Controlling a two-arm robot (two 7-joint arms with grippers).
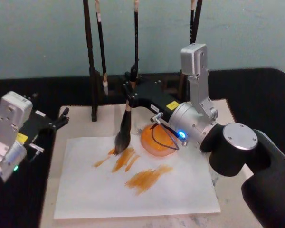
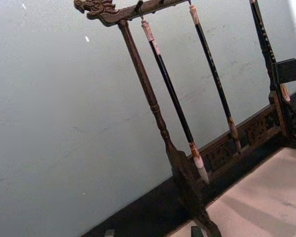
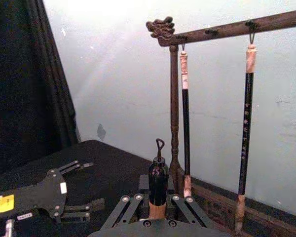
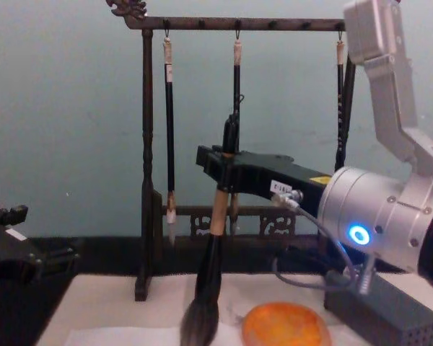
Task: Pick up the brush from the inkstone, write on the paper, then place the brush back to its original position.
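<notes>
My right gripper [image 1: 129, 97] is shut on the tan handle of the brush [image 1: 125, 124], holding it upright. Its bushy tip rests on the white paper [image 1: 109, 190] at the upper end of several orange strokes [image 1: 147, 178]. The round orange inkstone [image 1: 149, 142] lies just right of the tip, partly under my right wrist's cable. From the chest view the brush [image 4: 213, 259] hangs from the right gripper [image 4: 222, 176], with the inkstone [image 4: 285, 326] to its lower right. The brush's black end cap and cord loop [image 3: 158, 177] stand up in the right wrist view. My left gripper [image 1: 57, 121] is parked open at the left, off the paper.
A dark wooden rack [image 1: 92, 71] with thin hanging brushes [image 4: 169, 130] stands behind the paper. An off-white mat [image 1: 80, 128] lies under the paper on the black table [image 1: 256, 90]. A grey dotted block [image 4: 386, 313] sits right of the inkstone.
</notes>
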